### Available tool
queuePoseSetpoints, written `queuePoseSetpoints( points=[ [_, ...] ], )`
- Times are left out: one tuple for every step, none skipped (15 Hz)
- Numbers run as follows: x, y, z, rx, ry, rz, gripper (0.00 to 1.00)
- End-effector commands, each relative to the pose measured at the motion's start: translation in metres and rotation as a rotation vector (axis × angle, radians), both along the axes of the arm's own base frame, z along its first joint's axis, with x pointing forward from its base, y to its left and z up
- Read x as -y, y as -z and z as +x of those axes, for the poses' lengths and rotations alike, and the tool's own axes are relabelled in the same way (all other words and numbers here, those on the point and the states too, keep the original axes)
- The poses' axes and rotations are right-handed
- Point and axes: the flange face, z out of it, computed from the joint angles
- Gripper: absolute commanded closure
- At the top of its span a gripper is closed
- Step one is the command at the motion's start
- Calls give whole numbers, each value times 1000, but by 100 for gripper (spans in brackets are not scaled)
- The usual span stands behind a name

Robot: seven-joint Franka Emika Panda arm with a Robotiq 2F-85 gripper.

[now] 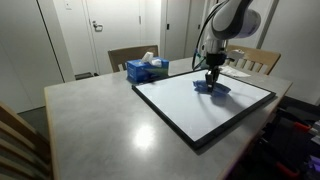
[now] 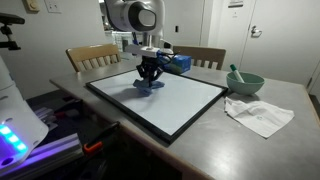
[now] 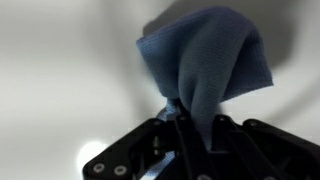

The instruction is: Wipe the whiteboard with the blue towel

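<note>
table [image 1: 90, 112] with whiteboard [image 1: 190, 108], tissue box [image 1: 147, 70], bowl [image 2: 245, 82], cloth [image 2: 260, 116]

Towel [image 1: 213, 87] on whiteboard [image 1: 190, 108]

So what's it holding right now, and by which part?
The gripper holds the blue towel, jaws pinching its bunched middle; the rest fans out over the whiteboard.

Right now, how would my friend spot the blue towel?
Find the big whiteboard lying flat on the grey table. On it, the gripper pinches a small, bunched blue towel. The other cloth is white and lies off the board beside a green bowl.
</note>
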Motion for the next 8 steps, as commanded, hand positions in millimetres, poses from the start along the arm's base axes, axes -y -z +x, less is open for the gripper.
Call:
queuePoseSetpoints(
  points=[
    [-20, 5, 10, -34, -7, -8, 96],
    [-26, 6, 12, -39, -14, -6, 96],
    [-32, 6, 13, -43, -21, -3, 96],
    [-38, 7, 14, -50, -33, -1, 96],
    [-44, 6, 15, -59, -46, 1, 96],
    [-51, 6, 16, -63, -61, 5, 96],
    [-58, 7, 17, -69, -74, 12, 96],
    [-67, 8, 18, -79, -92, 17, 96]
  ],
)
